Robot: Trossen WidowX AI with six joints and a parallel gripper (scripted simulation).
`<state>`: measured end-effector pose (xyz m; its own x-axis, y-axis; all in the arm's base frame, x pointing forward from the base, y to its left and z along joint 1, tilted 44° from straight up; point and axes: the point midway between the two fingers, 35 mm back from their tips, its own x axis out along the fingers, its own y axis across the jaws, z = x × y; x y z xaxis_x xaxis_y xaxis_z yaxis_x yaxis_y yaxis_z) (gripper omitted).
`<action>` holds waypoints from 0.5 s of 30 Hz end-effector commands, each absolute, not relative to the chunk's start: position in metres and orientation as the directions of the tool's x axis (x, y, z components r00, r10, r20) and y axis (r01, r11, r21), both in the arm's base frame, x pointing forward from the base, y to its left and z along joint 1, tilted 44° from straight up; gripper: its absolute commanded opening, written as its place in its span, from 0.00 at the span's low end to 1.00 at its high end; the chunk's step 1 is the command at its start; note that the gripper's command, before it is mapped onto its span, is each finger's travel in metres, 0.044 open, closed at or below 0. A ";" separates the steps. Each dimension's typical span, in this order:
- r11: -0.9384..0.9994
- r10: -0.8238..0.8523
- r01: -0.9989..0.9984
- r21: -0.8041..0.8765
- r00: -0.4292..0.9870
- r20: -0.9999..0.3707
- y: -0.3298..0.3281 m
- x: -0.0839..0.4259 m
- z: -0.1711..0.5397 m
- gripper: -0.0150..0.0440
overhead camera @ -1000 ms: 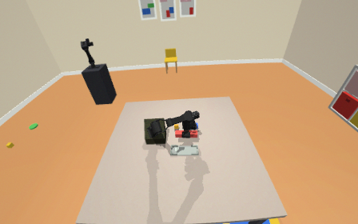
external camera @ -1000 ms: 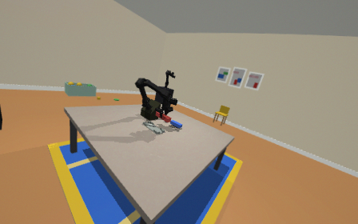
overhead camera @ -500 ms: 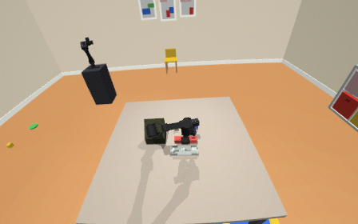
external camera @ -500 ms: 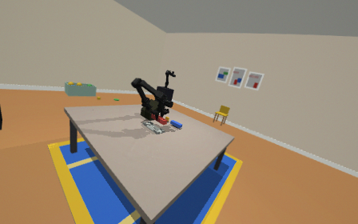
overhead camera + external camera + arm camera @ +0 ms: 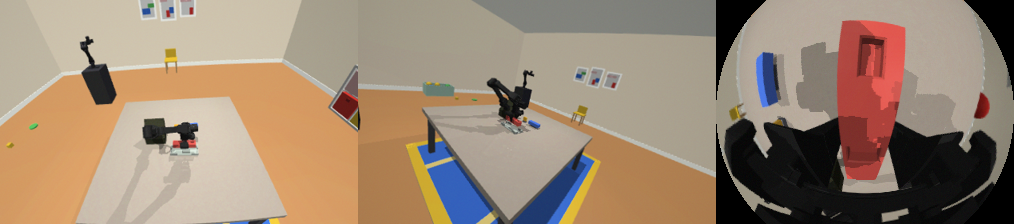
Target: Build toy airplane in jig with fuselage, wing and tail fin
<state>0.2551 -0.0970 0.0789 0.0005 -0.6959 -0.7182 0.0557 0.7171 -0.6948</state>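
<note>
The red fuselage is held level, its sockets facing up. My gripper is shut on its sides. The pale jig lies below and partly behind the fuselage in the top and exterior views; the wrist view hides it. A small gap seems to show between them, but contact is hard to tell. The blue wing lies apart on the table. The yellow-orange tail fin lies near the wing, mostly hidden by a finger in the wrist view.
The arm's dark base stands left of the jig in the top view. The table top extends around the parts. Another black arm on a pedestal and a yellow chair stand on the floor beyond the table.
</note>
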 end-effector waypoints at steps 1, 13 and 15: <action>0.713 -0.700 0.048 -0.699 -0.001 -0.714 -0.099 0.253 0.079 0.52; 0.713 -0.700 0.048 -0.699 -0.001 -0.714 -0.099 0.253 0.079 0.59; 0.713 -0.700 0.048 -0.699 -0.001 -0.714 -0.099 0.253 0.079 0.59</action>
